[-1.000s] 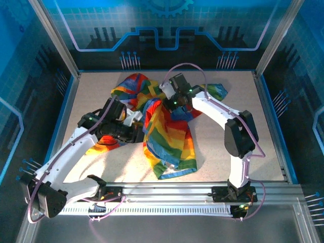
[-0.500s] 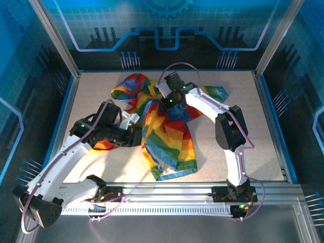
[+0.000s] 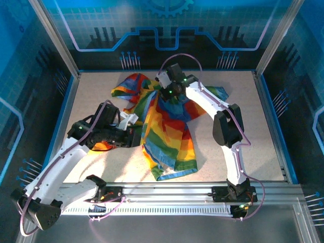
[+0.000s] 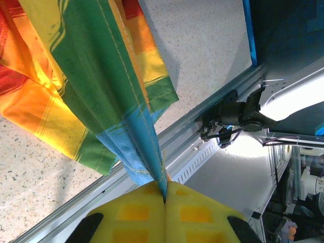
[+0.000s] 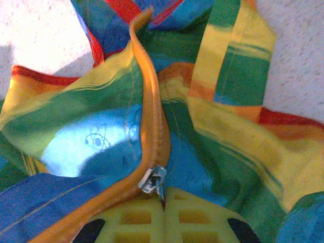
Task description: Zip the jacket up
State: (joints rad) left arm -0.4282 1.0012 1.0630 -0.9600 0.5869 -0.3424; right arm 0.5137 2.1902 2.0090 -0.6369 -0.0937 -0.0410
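No legible text, faint atom-like print (image 5: 96, 137) on jacket (image 5: 217, 152)

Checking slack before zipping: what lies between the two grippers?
The jacket spans between left gripper and right gripper, both shut on it, in the top external view.

One small hooded jacket of soft rainbow-striped fabric (image 3: 169, 136) is here, on one pale speckled tabletop (image 3: 248, 126). The jacket has one orange zipper (image 5: 152, 116), and on it one small silver metal pull (image 5: 152, 180). Two white robot arms can be counted, a left arm (image 3: 55, 169) and a right arm (image 3: 205, 101), and each ends in one pair of yellow-padded jaws, which makes two pairs in all.
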